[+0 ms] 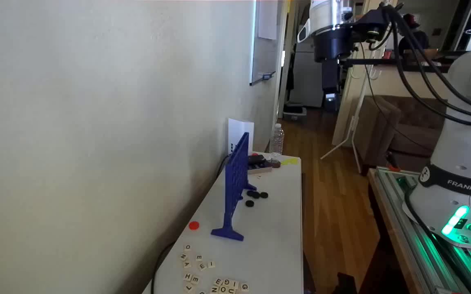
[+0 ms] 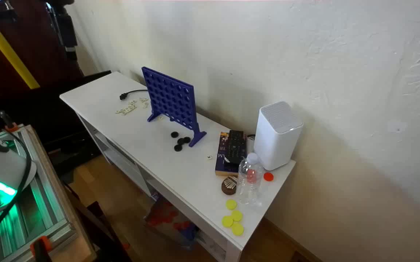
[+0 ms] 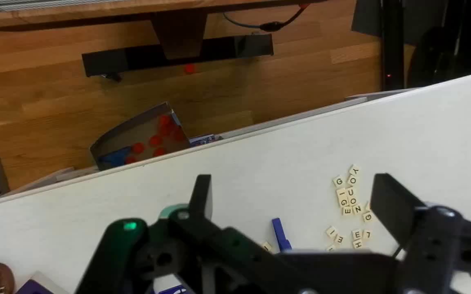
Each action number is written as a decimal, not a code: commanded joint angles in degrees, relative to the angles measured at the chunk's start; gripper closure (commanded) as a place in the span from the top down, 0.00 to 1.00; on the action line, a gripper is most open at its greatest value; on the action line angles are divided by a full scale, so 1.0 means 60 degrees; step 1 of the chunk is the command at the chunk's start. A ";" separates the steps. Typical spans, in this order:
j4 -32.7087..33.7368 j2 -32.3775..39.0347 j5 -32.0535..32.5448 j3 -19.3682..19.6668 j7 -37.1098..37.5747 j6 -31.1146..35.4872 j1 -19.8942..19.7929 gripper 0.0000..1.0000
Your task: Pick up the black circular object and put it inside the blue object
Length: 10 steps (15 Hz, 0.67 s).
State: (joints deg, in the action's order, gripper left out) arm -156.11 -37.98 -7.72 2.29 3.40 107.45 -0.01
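Straight in at the gripper (image 3: 294, 192), nearest of all in the wrist view, with its fingers (image 3: 388, 200) spread wide and a stretch of white table (image 3: 268, 175) in the gap. Hanging high, too, in both exterior views, well above the table. Down below now, between those fingers in the wrist view, a foot (image 3: 281, 234) of the blue rack (image 2: 171, 97), with its slim end toward the table's front edge. Just along from it, letter tiles (image 3: 345, 200), scattered, and partly covered by a finger.

Across to both exterior views for the black discs (image 2: 180, 141): four in all, on the table, well below the fingers and well apart from them. Lying flat or nearly so, round, equally wide every way. In a bunch, three of them, touching or overlapping, too small to tell; just beside, one more.

Behind them, up to the blue rack itself: upright on splayed feet, with its long axis along the table's length, near the wall (image 2: 213, 43), and with its holed face toward the discs. Farther along, in an exterior view, a book (image 2: 222, 156) under a black device (image 2: 236, 145), a brown round piece (image 2: 229, 185), a clear bottle (image 2: 248, 189), a white box (image 2: 273, 142) and yellow discs (image 2: 227, 221).
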 commanded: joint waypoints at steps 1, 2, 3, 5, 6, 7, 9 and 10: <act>0.0013 0.0004 -0.0047 -0.0085 -0.0049 -0.0021 -0.0094 1.00; 0.0013 0.0004 -0.0047 -0.0085 -0.0049 -0.0021 -0.0094 1.00; 0.0013 0.0004 -0.0047 -0.0085 -0.0049 -0.0021 -0.0094 1.00; -0.0055 0.0103 -0.0002 -0.0093 -0.0088 0.0338 -0.0119 1.00; -0.0186 0.0263 0.0148 -0.0127 -0.0149 0.1022 -0.0186 1.00; -0.0364 0.0589 0.0408 -0.0157 -0.0203 0.1979 -0.0305 1.00; -0.0266 0.1654 0.0822 -0.0061 -0.0237 0.3549 -0.0528 1.00; -0.0413 0.2175 0.0970 0.0006 -0.0262 0.4396 -0.0630 1.00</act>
State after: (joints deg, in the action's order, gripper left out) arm -158.68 -34.25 -4.75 2.13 3.07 122.67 -1.43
